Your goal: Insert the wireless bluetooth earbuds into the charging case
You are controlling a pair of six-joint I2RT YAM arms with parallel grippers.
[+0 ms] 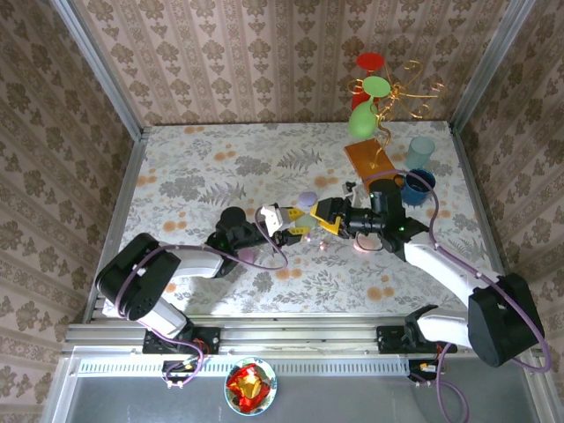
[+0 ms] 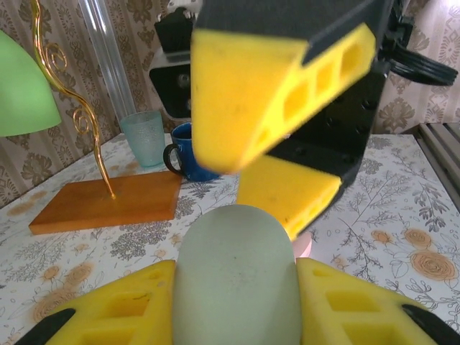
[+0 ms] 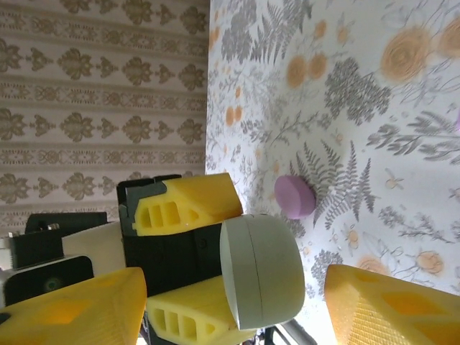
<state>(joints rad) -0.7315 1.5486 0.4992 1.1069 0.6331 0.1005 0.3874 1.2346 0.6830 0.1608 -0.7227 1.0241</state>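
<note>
A pale green round charging case (image 2: 236,277) sits closed between the yellow fingers of my left gripper (image 2: 236,295), which is shut on it above the table's middle (image 1: 286,227). My right gripper (image 1: 324,214) faces it from the right. In the right wrist view the case (image 3: 269,269) stands edge-on, with the left gripper's fingers (image 3: 183,205) clamping it. My right gripper (image 3: 230,316) is open, its two fingers wide apart on either side of the case and clear of it. The earbuds lie on the table just in front of the grippers.
A lilac round case (image 1: 307,200) lies on the table just behind the grippers, and a pink one (image 1: 364,244) under the right wrist. At the back right stand an orange board with a gold wire stand (image 1: 370,159), a teal glass (image 1: 420,152) and a blue mug (image 1: 417,185).
</note>
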